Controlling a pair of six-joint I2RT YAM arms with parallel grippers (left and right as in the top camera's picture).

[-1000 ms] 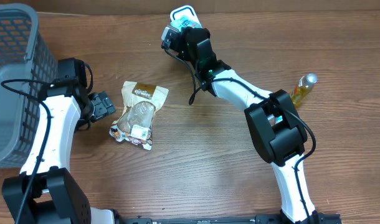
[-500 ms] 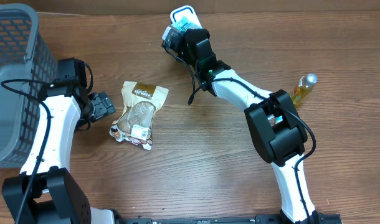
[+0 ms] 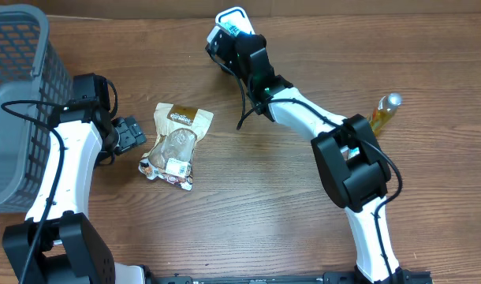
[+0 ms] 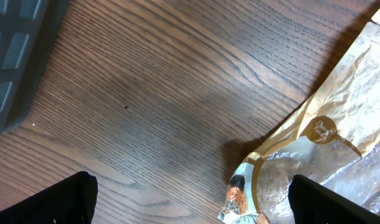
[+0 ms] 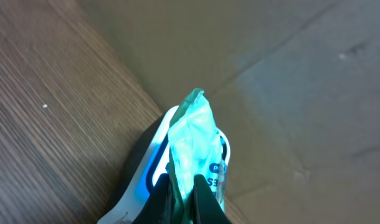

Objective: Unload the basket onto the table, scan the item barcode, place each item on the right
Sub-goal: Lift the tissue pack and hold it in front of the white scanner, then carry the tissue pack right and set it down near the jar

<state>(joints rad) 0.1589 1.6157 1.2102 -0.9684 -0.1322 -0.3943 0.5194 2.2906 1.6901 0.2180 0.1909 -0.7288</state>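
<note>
Wooden table (image 3: 248, 213): right hand (image 5: 190, 200) clenched on teal packet (image 5: 193, 134) over scanner (image 5: 145, 177), left hand (image 3: 132, 132) released.

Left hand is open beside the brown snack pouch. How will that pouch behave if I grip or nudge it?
The snack pouch looks like crinkled film with a clear window, so it will probably flex and sag when lifted. It lies flat, so rolling seems unlikely, though it may slide on the smooth wooden table.
</note>
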